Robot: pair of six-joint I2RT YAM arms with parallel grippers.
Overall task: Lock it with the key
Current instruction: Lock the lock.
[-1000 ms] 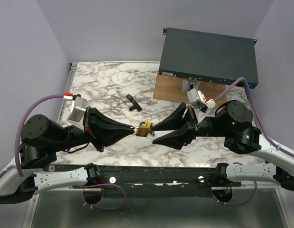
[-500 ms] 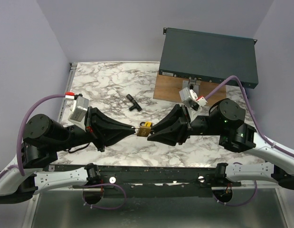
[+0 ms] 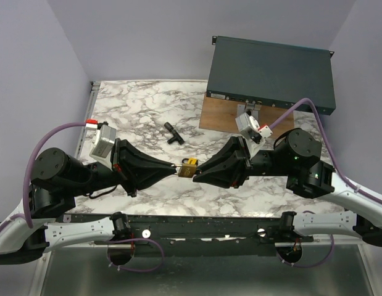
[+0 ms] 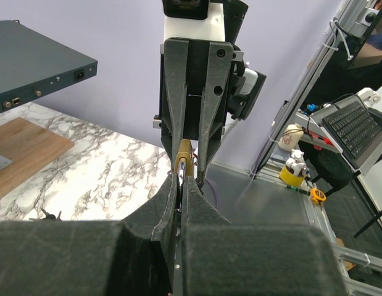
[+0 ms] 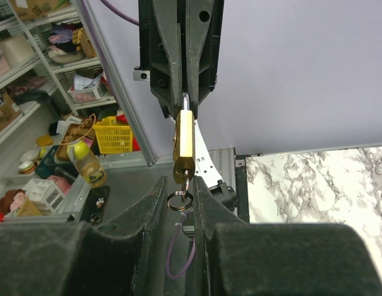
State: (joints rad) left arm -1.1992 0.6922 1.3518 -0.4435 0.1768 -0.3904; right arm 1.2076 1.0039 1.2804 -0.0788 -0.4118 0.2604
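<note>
Since the earlier frame the right gripper (image 3: 196, 174) narrowed its fingers and came closer to the padlock (image 3: 189, 167). From above, the padlock hangs over the marble table (image 3: 135, 105), between both grippers. The left wrist view shows the left gripper (image 4: 181, 180) clenched on the padlock. In the right wrist view the right fingers (image 5: 155, 200) stand each side of the key ring (image 5: 178, 200) under the padlock; whether they pinch it cannot be told.

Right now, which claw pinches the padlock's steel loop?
The left gripper, clamped on the shackle of the padlock; whether the right gripper holds the key ring cannot be told.
</note>
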